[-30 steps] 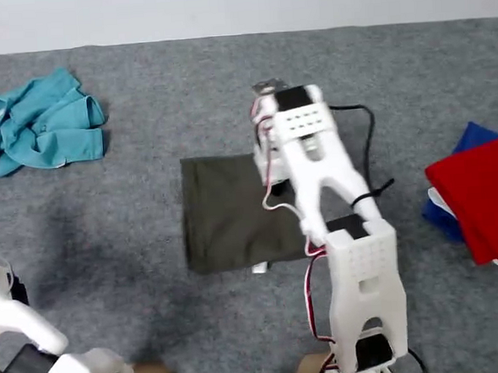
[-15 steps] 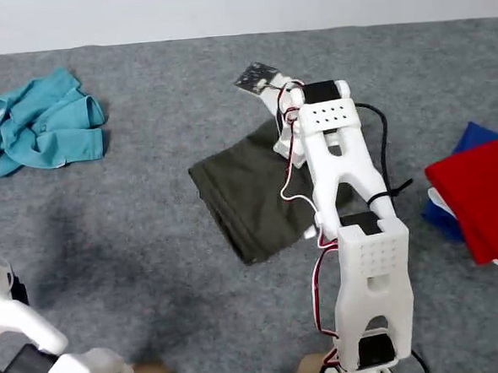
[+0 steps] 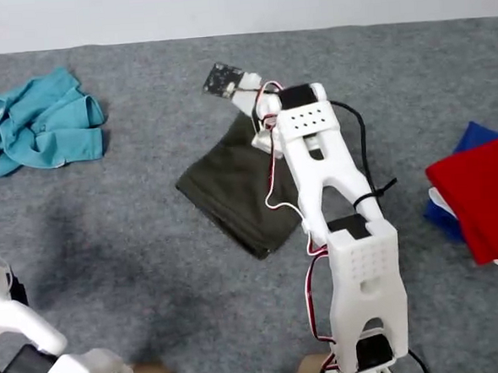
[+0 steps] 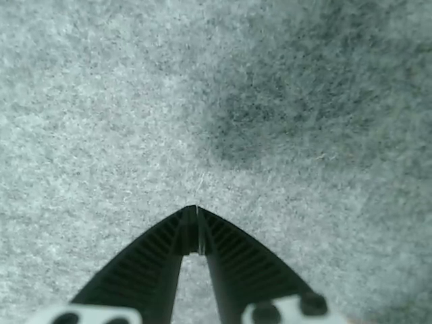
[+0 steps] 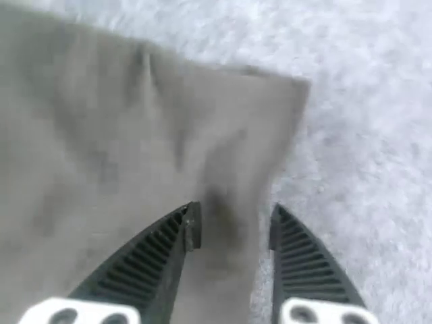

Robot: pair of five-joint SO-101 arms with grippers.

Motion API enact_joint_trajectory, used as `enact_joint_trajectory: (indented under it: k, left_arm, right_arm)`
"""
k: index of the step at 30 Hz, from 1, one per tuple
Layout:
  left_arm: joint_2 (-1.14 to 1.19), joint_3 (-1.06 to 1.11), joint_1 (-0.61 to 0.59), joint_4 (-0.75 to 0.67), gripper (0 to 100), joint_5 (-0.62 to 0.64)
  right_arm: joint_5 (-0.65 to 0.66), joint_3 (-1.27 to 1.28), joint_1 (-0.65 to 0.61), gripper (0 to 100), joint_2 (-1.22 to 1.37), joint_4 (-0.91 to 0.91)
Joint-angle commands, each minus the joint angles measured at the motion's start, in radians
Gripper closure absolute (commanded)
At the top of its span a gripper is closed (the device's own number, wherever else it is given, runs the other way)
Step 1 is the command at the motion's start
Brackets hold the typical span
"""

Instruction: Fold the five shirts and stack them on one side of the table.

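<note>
The folded olive shirt (image 3: 232, 183) is laid askew at the middle of the grey worktop (image 3: 134, 236). Its one o'clock corner is near the opening jaws of the right arm (image 3: 315, 157). The jaws of the left arm (image 3: 40, 360), at seven o'clock, are closed on nothing, tips touching. A crumpled teal shirt (image 3: 38, 123) is seen at ten o'clock, and a red shirt (image 3: 482, 197) is stacked over a blue one (image 3: 472, 135) at three o'clock.

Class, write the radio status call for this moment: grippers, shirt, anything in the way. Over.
Left gripper shut over bare carpet. Right gripper opening over folded olive shirt. Teal shirt crumpled, well apart; red-topped stack at table's other side.
</note>
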Motion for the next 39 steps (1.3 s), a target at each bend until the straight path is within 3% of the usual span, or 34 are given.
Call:
enact_joint_trajectory:
  k: [1, 8, 16, 26, 34, 39]
  left_arm:
    - [-0.048, -0.008, 0.002, -0.003, 100, -0.002]
    - [-0.048, -0.015, 0.003, -0.003, 100, -0.003]
    - [-0.049, -0.116, 0.003, 0.132, 100, 0.000]
    - [-0.049, -0.153, 0.008, 0.133, 100, 0.000]
    - [-0.046, -0.153, 0.009, 0.103, 100, 0.000]
    - [-0.040, -0.153, 0.011, 0.077, 100, 0.000]
  right_arm:
    - [-0.155, -0.055, -0.008, 80.1, -0.120, -0.015]
    - [-0.428, -0.055, -0.002, 80.2, -0.202, 0.044]
    - [-0.802, -0.055, -0.010, 80.3, -0.325, 0.283]
    - [-1.215, -0.041, -0.035, 80.4, -0.403, 0.565]
    - [-1.415, 0.080, -0.122, 79.7, -0.371, 0.558]
    - [-1.478, 0.087, -0.137, 67.3, -0.223, 0.529]
